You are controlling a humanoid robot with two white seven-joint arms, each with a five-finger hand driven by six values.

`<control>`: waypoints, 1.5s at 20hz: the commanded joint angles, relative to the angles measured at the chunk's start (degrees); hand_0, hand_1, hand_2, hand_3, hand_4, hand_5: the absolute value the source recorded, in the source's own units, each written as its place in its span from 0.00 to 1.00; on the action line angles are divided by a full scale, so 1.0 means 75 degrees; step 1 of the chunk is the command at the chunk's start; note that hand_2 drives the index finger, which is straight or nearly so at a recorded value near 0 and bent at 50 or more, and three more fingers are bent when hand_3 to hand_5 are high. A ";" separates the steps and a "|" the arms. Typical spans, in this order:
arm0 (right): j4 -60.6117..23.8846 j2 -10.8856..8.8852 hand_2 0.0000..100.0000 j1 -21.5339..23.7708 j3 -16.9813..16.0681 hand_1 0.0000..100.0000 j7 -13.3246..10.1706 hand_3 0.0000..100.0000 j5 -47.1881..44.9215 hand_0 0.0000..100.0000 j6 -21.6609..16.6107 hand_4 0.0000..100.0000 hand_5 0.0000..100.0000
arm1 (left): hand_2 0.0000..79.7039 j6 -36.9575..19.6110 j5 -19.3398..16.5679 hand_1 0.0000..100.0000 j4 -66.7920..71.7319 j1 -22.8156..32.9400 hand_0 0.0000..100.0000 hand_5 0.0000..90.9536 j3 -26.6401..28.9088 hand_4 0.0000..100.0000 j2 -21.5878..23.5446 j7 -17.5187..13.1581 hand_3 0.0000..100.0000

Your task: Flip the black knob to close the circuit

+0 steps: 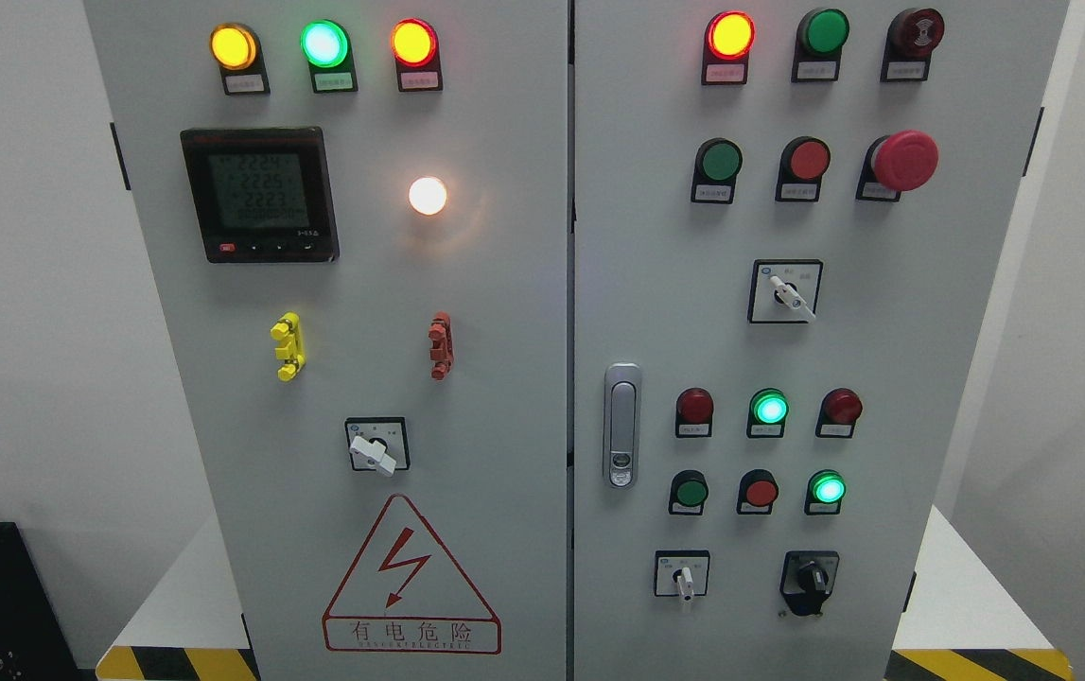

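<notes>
No hand is in view. The black rotary knob (809, 578) sits low on the grey cabinet's right door (883, 359), right of a white selector switch (684, 577); label print is illegible.

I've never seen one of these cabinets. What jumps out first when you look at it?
The glowing lamps grab the eye: a bright white light mid-left beside the digital meter, and a lit row of yellow, green and red across the top left. Next comes the big red mushroom button at upper right, then the red lightning warning triangle at the bottom of the left door. The black knob sits quietly at lower right.
</notes>
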 commanded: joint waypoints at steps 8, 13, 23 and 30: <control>0.0238 -0.0423 0.88 -0.1260 0.0737 0.00 0.0495 1.00 0.2227 0.00 0.0995 0.82 0.85 | 0.00 0.0004 0.0059 0.00 0.0000 0.0000 0.00 0.00 0.0082 0.03 -0.0004 -0.0002 0.05; 0.0660 -0.0422 0.88 -0.1284 0.1008 0.00 0.0377 1.00 0.2227 0.00 0.1547 0.82 0.85 | 0.00 0.0004 0.0059 0.00 0.0000 0.0000 0.00 0.00 0.0082 0.03 -0.0004 -0.0002 0.05; 0.1199 -0.0399 0.88 -0.1401 0.1406 0.00 0.0037 1.00 0.2215 0.00 0.2191 0.82 0.85 | 0.00 0.0004 0.0059 0.00 0.0000 0.0000 0.00 0.00 0.0082 0.03 0.0007 -0.0002 0.05; 0.1715 -0.0399 0.88 -0.1881 0.1418 0.00 -0.0056 1.00 0.2204 0.00 0.2309 0.83 0.86 | 0.00 0.0004 0.0059 0.00 0.0000 0.0000 0.00 0.00 0.0082 0.03 0.0007 -0.0002 0.05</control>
